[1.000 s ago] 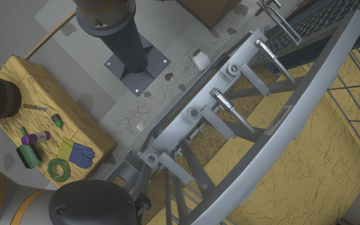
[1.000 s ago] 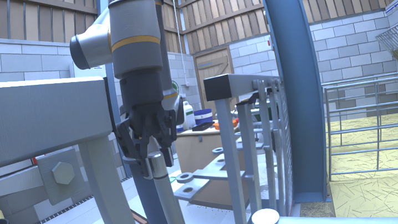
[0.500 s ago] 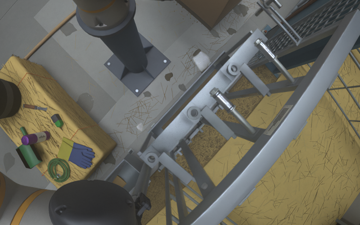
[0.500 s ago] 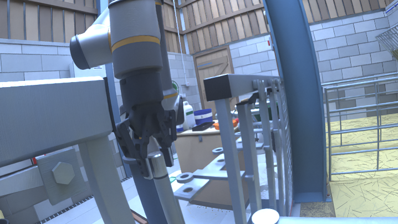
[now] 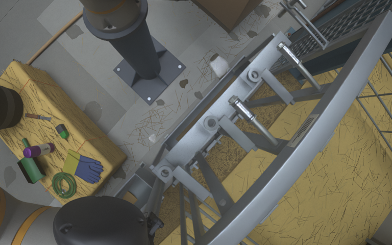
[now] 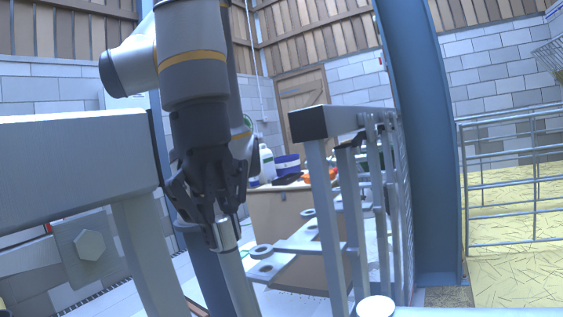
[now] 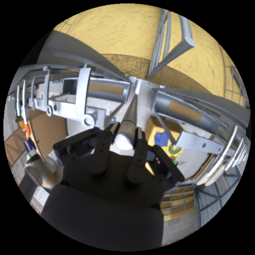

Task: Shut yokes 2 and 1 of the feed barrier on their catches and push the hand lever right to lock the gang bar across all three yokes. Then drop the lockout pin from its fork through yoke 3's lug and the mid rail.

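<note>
My gripper (image 6: 221,232) (image 7: 125,135) hangs at the near end of the feed barrier, over the knurled top of a slanted yoke bar (image 6: 232,268) (image 7: 129,116). In the side camera the arm's dark housing (image 5: 101,221) hides the gripper and that bar's top. Two other yoke bars (image 5: 253,120) (image 5: 299,66) lean out from the flat rail with their knurled grips up. The rail carries three round lugs (image 5: 164,172) (image 5: 211,122) (image 5: 253,75). I cannot make out the hand lever or the lockout pin. The gripper is closed on the knurled grip of the near yoke bar.
The grey box beam (image 6: 75,165) stands close to the left of the gripper, and the curved barrier arch (image 5: 303,138) runs behind the yokes. A hay bale (image 5: 55,130) with gloves, a hose coil and bottles sits left of the arm's pedestal (image 5: 136,49).
</note>
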`<state>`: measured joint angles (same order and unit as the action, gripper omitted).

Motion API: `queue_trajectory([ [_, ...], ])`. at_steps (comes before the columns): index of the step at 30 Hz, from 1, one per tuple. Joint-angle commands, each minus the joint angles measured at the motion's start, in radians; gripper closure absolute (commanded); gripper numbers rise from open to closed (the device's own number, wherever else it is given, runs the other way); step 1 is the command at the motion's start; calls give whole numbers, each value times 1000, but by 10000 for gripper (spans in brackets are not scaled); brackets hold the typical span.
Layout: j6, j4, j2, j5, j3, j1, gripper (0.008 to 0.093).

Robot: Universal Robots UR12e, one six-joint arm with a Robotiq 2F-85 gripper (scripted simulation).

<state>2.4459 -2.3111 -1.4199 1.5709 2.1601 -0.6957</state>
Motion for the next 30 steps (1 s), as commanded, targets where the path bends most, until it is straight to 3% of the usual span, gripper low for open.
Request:
queue_trajectory([
  [1, 0, -1, 0, 0, -1, 0, 709],
  [12, 0, -1, 0, 0, -1, 0, 929],
  [30, 7, 10, 4, 0, -15, 7, 934],
])
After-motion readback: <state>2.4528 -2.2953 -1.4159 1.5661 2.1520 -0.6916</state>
